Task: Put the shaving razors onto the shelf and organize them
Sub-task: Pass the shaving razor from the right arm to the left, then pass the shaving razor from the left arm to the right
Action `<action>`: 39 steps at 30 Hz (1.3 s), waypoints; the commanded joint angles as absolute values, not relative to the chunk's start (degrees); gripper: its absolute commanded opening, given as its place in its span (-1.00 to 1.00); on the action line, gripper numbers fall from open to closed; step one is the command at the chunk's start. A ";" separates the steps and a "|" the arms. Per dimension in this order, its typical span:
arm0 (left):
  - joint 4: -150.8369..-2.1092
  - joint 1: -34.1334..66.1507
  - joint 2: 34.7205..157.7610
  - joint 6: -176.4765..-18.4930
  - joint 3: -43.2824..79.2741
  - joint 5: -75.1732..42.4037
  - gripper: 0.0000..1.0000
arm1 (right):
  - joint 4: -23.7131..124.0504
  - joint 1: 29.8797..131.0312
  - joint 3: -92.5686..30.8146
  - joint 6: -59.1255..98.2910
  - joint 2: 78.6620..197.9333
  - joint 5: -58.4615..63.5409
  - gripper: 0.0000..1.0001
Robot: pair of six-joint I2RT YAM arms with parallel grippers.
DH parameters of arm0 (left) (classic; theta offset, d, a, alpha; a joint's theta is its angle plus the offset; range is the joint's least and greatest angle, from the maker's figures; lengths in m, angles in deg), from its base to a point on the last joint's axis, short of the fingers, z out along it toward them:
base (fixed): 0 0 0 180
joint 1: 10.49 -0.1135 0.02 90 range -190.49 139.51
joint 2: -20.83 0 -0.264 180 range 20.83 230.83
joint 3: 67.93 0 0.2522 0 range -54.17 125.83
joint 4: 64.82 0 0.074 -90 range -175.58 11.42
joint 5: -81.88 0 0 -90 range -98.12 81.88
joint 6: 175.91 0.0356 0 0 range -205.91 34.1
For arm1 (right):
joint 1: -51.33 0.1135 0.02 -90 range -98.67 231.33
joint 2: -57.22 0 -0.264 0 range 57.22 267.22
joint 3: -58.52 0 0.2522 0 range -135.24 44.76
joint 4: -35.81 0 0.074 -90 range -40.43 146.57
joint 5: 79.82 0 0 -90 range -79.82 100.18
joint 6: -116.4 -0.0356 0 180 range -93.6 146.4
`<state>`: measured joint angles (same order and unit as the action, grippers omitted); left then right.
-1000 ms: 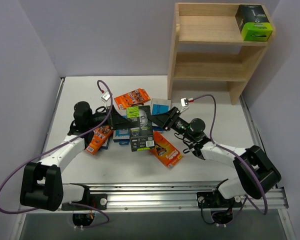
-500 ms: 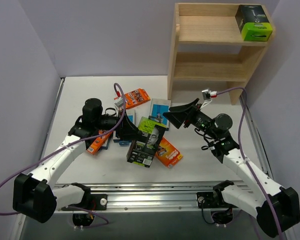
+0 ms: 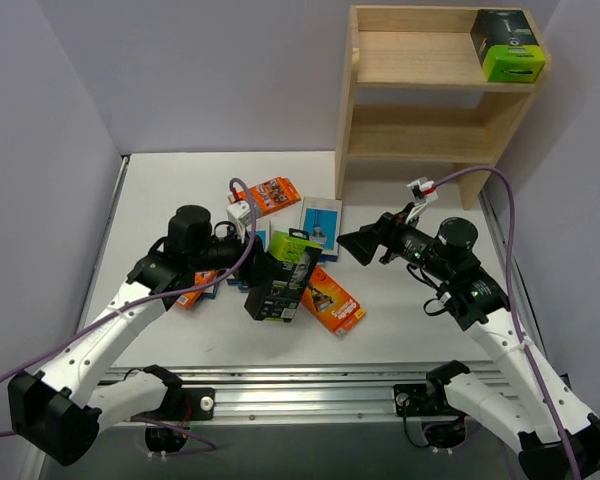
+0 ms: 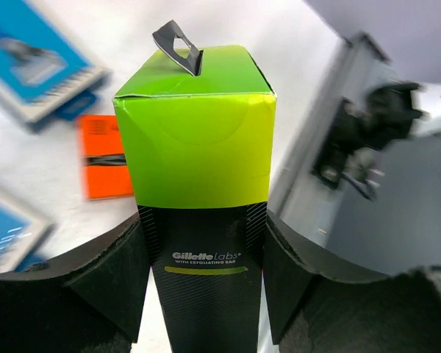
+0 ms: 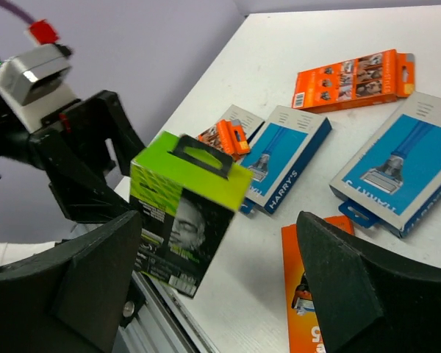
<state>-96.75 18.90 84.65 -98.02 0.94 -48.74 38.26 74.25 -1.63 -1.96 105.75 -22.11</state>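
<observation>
Printed card, bare wood, matt plastic.
The black box (image 4: pixel 204 220) is smooth printed card, its lime-green end faintly sheeny. The orange packs (image 3: pixel 332 303) and light-blue cards (image 3: pixel 320 218) look like glossy card, perhaps with clear plastic fronts, though that is hard to tell. The shelf (image 3: pixel 346 110) is pale, unpainted, matt wood. The table (image 3: pixel 405 330) is smooth matt white, its near rail (image 3: pixel 310 385) brushed metal. The right gripper (image 5: pixel 219 220) has fingers (image 5: pixel 88 287) of dull black, slightly grainy plastic.

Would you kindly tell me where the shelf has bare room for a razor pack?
On the shelf, the top tier is bare left of the black-and-green box at its right end; the lower tier looks bare throughout. The middle of the table is crowded with orange packs and blue packs.
</observation>
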 commanded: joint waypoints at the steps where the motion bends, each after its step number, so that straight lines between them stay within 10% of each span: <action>1: -95.10 19.74 77.36 -93.82 4.45 -32.14 -0.95 | 44.82 74.09 -5.77 -3.30 104.59 -16.54 0.64; 13: -97.38 30.71 68.29 -80.48 6.29 -1.21 -0.95 | 47.38 73.83 -11.05 -17.28 106.61 -14.78 0.89; 22: -87.83 59.98 76.90 -56.08 6.04 43.61 -0.95 | 49.13 73.74 -14.83 -21.94 107.40 -15.75 0.98; 39: -4.52 72.74 97.29 15.93 -12.25 60.70 -0.95 | 55.99 72.60 -21.95 -19.66 110.21 -23.57 0.99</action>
